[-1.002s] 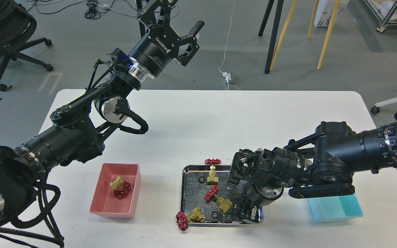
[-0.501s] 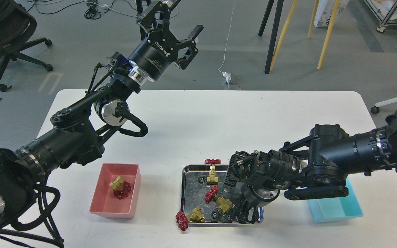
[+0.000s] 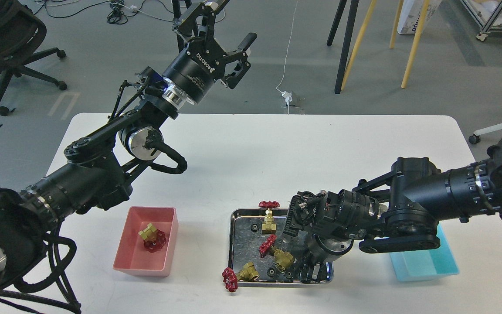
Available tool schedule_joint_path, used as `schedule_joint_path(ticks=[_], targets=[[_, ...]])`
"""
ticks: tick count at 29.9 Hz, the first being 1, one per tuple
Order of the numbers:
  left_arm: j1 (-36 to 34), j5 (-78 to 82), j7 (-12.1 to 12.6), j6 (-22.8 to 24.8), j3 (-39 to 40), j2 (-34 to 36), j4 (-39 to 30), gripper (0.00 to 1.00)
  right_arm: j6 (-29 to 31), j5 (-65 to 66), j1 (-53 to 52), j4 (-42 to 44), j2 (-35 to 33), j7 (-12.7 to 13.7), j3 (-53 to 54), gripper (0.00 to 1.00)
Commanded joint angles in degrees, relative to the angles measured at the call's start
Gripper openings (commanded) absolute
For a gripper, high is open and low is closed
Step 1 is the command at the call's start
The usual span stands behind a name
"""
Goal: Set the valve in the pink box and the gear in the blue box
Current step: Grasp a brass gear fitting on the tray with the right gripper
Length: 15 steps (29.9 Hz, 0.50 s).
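One valve [image 3: 153,236] lies in the pink box [image 3: 134,258] at the front left. Three more valves are at the steel tray [image 3: 232,244]: one upright at its back [image 3: 269,216], one in the middle [image 3: 276,253], one [image 3: 239,275] hanging over its front left corner. Small black gears lie in the tray, at the back left [image 3: 255,227] and at the front [image 3: 271,273]. My right gripper [image 3: 311,271] points down into the tray's front right corner, dark and end-on. The blue box [image 3: 427,264] is partly hidden behind my right arm. My left gripper [image 3: 228,24] is open and empty, held high beyond the table's far edge.
The white table [image 3: 251,157] carries only the two boxes and the tray, all along its front. My left arm stretches over its left part. An office chair [image 3: 11,52] and stand legs [image 3: 347,43] are on the floor beyond.
My right arm has moved only slightly, its gripper still in the tray's front right corner; more of the blue box shows. My left gripper shifted slightly.
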<state>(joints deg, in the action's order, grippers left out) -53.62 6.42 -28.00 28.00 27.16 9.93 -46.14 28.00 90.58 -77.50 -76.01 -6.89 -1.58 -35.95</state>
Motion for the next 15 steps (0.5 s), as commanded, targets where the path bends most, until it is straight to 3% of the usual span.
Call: schedule_joint_path(ticks=[1,15], targets=[[0.01,0.0,0.0,0.0,0.0,0.0,0.0,0.82,0.0,-0.14,-0.64,-0.1,-0.14,0.0,0.0,0.22],[0.27,0.0,0.0,0.0,-0.09,0.0,0.0,0.82,0.0,-0.58,-1.78,-0.45,-3.83,0.0,1.14,0.15]])
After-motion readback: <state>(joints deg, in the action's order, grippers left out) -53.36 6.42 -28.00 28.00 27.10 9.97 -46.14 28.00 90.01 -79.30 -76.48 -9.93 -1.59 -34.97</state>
